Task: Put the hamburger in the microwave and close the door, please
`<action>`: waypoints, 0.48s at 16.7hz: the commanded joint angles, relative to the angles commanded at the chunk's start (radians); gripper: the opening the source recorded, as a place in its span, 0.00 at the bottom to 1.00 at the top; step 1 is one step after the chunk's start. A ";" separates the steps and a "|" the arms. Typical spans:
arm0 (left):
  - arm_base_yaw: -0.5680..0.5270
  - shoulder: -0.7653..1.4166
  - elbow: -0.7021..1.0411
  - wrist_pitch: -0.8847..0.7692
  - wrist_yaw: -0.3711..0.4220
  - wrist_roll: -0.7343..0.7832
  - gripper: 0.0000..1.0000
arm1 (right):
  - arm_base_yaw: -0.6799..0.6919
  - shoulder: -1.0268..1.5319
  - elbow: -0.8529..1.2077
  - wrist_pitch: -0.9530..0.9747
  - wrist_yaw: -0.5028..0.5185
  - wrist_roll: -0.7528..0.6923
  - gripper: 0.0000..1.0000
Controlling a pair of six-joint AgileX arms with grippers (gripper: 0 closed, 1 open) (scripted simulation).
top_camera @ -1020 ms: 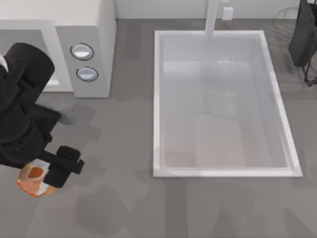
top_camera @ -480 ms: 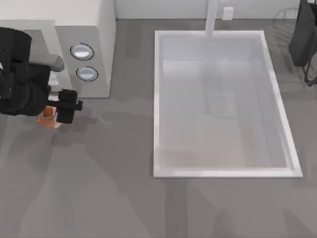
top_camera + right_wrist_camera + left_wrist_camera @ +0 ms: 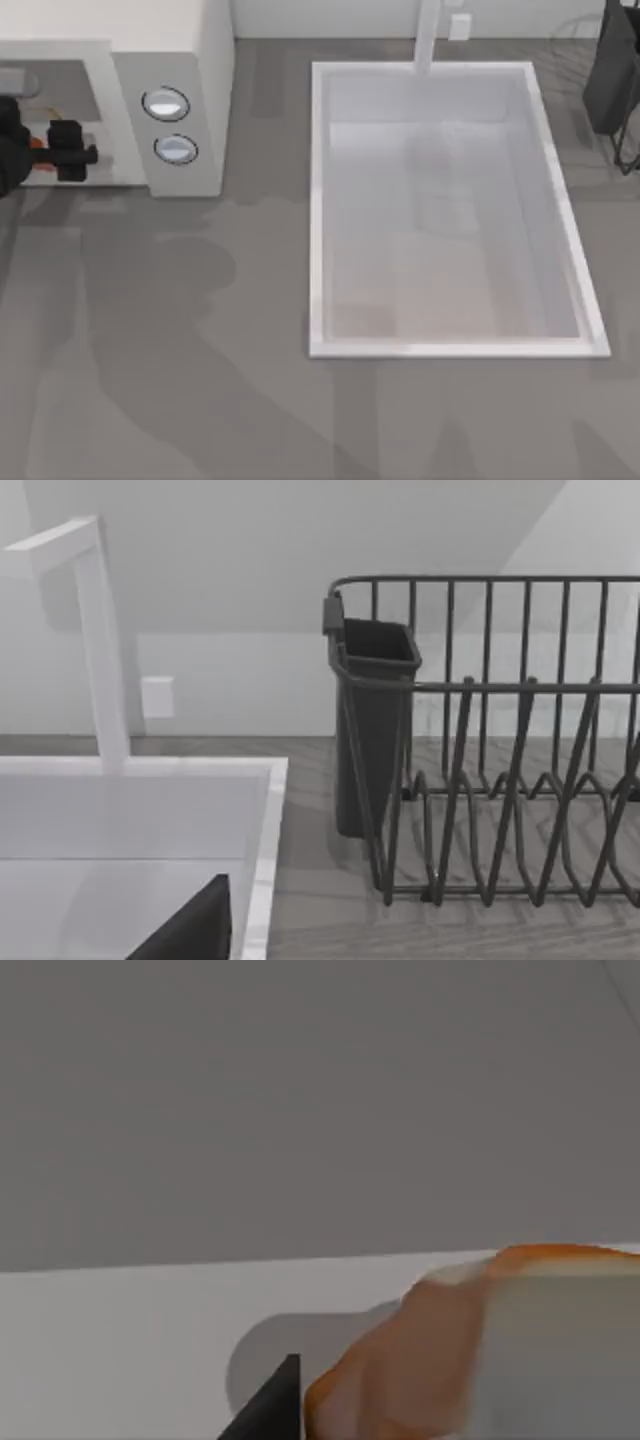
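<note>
The off-white microwave (image 3: 190, 45) stands at the back left of the table with its front cavity open and two dials (image 3: 166, 104) on its side panel. My left gripper (image 3: 50, 150) reaches into the cavity, shut on the hamburger (image 3: 36, 143), of which a small orange patch shows. In the left wrist view the orange-brown hamburger (image 3: 470, 1350) sits close up beside one dark finger (image 3: 272, 1410), just above the cavity's white floor and facing its grey back wall. The door is out of view. My right arm (image 3: 612, 70) is out of the top view.
A large white sink basin (image 3: 450, 340) with a faucet (image 3: 428, 35) takes up the middle and right of the table. A dark wire dish rack (image 3: 500, 780) with a cutlery cup (image 3: 372, 720) stands at the back right. Open grey tabletop (image 3: 200, 380) lies in front.
My left gripper has carried the hamburger from the near left of the table back into the microwave cavity. The right arm has stayed still.
</note>
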 joint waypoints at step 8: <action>0.087 0.073 -0.045 0.267 0.032 -0.002 0.00 | 0.000 0.000 0.000 0.000 0.000 0.000 1.00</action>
